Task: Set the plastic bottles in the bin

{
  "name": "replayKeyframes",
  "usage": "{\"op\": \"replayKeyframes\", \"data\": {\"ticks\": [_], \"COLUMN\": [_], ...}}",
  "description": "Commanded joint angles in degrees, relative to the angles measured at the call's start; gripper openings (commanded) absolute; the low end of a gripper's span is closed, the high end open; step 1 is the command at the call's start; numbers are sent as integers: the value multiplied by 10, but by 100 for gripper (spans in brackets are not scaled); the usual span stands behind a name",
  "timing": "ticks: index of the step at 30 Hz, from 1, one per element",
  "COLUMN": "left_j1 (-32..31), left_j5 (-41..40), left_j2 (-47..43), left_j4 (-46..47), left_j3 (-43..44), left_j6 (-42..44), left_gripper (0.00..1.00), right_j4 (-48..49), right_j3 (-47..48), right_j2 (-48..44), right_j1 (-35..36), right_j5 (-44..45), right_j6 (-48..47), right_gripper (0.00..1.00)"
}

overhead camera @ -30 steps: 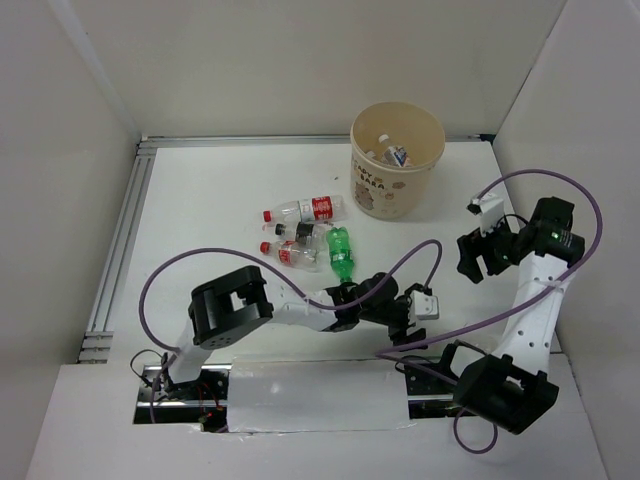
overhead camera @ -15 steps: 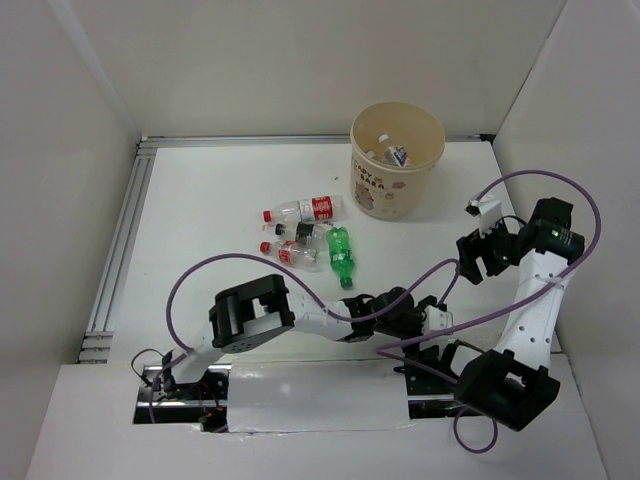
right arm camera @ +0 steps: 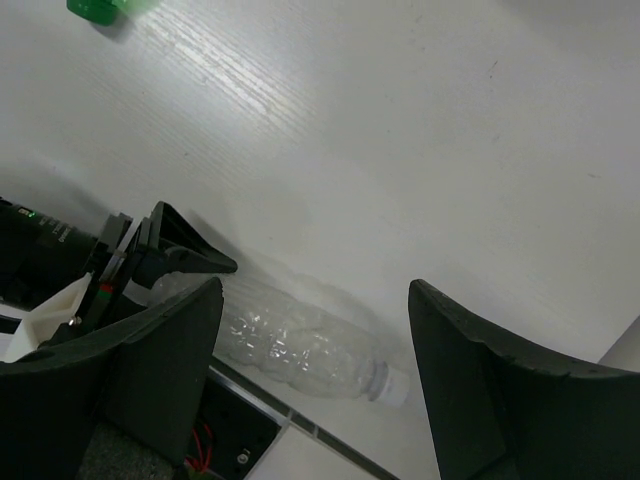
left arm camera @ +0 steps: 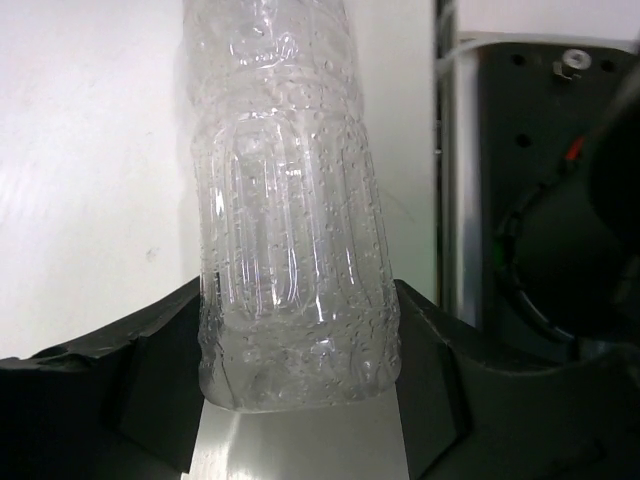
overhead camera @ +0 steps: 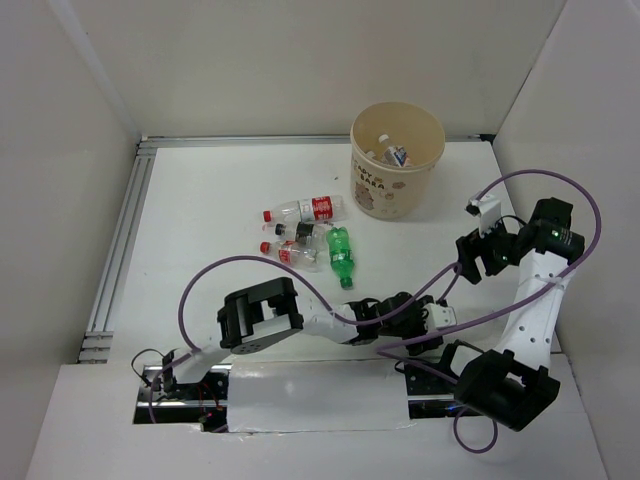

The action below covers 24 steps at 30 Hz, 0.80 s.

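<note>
Top view: the bin (overhead camera: pixel 425 165) stands at the far edge of the worktop (overhead camera: pixel 200 190), right of centre, with bottles inside (overhead camera: pixel 395 153). Left of it and nearer lies a cluster: two clear red-capped bottles (overhead camera: pixel 305 209) (overhead camera: pixel 290 253), a small dark-capped bottle (overhead camera: pixel 296 232) and the green bottle (overhead camera: pixel 342 250). The left arm (overhead camera: pixel 330 322) lies low along the near edge, reaching right. The right arm (overhead camera: pixel 535 290) is raised at the right side.

Left wrist: the left fingers (left arm camera: pixel 140 370) are closed against both sides of an unlabelled clear bottle (left arm camera: pixel 290 250) at its base.

Right wrist: the right fingers (right arm camera: pixel 150 370) are wide apart with nothing between them, above the worktop. Below, that clear bottle lies at the near edge.
</note>
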Motion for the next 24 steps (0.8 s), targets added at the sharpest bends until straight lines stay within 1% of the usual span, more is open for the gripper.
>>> {"op": "replayKeyframes", "data": {"ticks": [1, 2, 3, 4, 6, 7, 8, 9, 11, 12, 14, 16, 18, 19, 20, 21, 23, 24], "left_j1": [-3, -3, -3, -3, -3, 4, 12, 19, 39, 46, 68, 83, 108, 117, 135, 146, 170, 194], "left_j5": [-66, -78, -91, -112, -132, -142, -162, -171, -186, -193, -194, -194, -194, -194, -201, -207, -201, -194], "left_j2": [-21, -32, -43, -68, -99, -117, -156, -177, -223, -271, -310, -351, -367, -372, -372, -372, -372, -359], "left_j4": [19, 19, 19, 11, -2, -8, -17, -36, -42, -49, -77, -99, -129, -139, -147, -152, -158, -158], "left_j3": [-7, -28, -36, -43, -79, -91, -102, -125, -148, -164, -164, -139, -115, -87, -72, -57, -8, 10], "left_j6": [-25, -33, -41, -46, -61, -68, -82, -90, -103, -103, -103, -97, -91, -83, -83, -77, -77, -91], "left_gripper": [27, 3, 0, 0, 0, 0, 0, 0, 0, 0, 0, 0, 0, 0, 0, 0, 0, 0], "right_j4": [2, 13, 26, 55, 86, 118, 133, 148, 183, 195, 220, 234, 240, 246, 246, 246, 246, 240], "right_j3": [3, 3, 3, 3, 3, 3, 3, 9, 9, 9, 4, -3, -17, -17, -22, -23, -29, -35], "right_j2": [-1, -1, -10, -19, -24, -32, -38, -38, -43, -48, -48, -54, -54, -54, -54, -59, -59, -59], "right_j1": [-3, -3, -3, -3, -3, -3, -3, -3, -3, -9, -9, -9, -9, -9, -9, -9, -9, -9], "right_j5": [-18, -18, -18, -18, -18, -18, -18, -25, -32, -37, -48, -55, -64, -70, -80, -86, -98, -107], "right_j6": [16, 28, 41, 71, 103, 121, 156, 172, 209, 220, 240, 247, 253, 253, 253, 242, 235, 228], "right_gripper": [80, 80, 79, 79, 78, 78, 78, 78, 78, 78, 77, 75, 68, 64, 58, 49, 43, 40]}}
